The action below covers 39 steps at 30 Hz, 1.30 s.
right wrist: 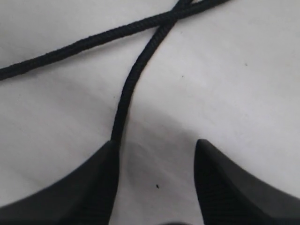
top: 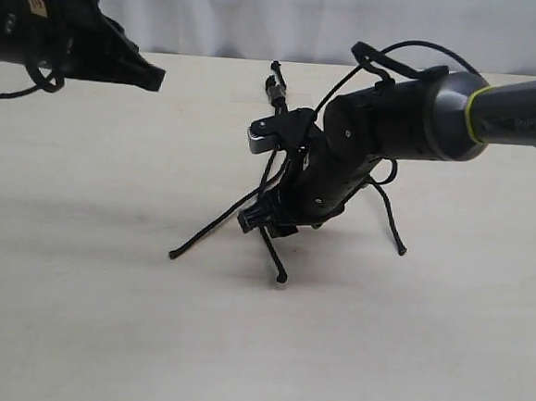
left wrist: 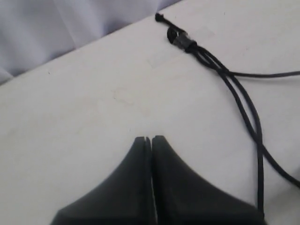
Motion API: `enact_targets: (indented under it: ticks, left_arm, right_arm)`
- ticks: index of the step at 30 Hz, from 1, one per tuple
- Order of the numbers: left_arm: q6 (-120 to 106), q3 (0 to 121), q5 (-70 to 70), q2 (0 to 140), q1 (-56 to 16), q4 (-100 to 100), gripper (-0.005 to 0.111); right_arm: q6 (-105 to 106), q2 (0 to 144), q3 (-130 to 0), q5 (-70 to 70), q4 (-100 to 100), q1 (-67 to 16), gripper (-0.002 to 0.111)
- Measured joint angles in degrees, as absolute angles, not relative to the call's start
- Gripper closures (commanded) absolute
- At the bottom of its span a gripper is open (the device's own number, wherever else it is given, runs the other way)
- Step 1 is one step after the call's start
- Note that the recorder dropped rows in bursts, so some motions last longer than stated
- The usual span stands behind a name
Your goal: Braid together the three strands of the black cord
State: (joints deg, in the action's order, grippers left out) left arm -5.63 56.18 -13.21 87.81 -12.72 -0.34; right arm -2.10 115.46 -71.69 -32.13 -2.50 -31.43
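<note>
The black cord's bound end point(top: 276, 92) lies at the far middle of the table, with clear tape around it point(left wrist: 180, 38). From it the three strands fan toward the front: one ends at front left point(top: 175, 253), one in the middle point(top: 281, 278), one to the right point(top: 400, 251). My right gripper point(top: 266, 221) is low over the table where the left and middle strands part, and it is open point(right wrist: 157, 145). One strand point(right wrist: 129, 89) runs up to one fingertip point(right wrist: 111, 149) and crosses another strand point(right wrist: 70, 47). My left gripper point(top: 152, 75) hovers at back left, shut and empty point(left wrist: 151, 139).
The pale wooden table point(top: 101, 317) fills the view, with a white curtain point(top: 264, 14) behind its far edge. The right arm's own black cable point(top: 400, 53) loops above its wrist. The right gripper covers the middle part of the strands.
</note>
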Motion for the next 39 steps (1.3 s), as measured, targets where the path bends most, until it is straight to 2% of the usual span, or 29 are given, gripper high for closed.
enact_targets:
  ticks: [4, 7, 21, 29, 39]
  left_arm:
    - [-5.1, 56.2, -14.5, 92.6, -12.7, -1.2, 0.083]
    - [-4.8, 56.2, -14.8, 96.8, -12.8, -1.8, 0.079]
    - [-9.9, 56.2, -20.6, 104.0, -23.5, -2.0, 0.078]
    - [-10.3, 56.2, -16.5, 110.2, -24.0, -2.0, 0.078]
    - [-10.4, 56.2, -16.3, 108.0, -25.3, -4.4, 0.078]
  right_arm:
    - [-2.1, 115.6, -71.7, -32.2, -2.3, -31.4, 0.061]
    - [-2.1, 115.6, -71.7, -32.6, -0.4, -31.4, 0.061]
    - [-3.1, 115.6, -71.7, -39.6, 9.7, -31.4, 0.061]
    - [-9.5, 115.6, -71.7, -40.5, 13.8, -28.6, 0.061]
    - [-9.9, 114.0, -71.8, -40.6, 13.8, -28.2, 0.061]
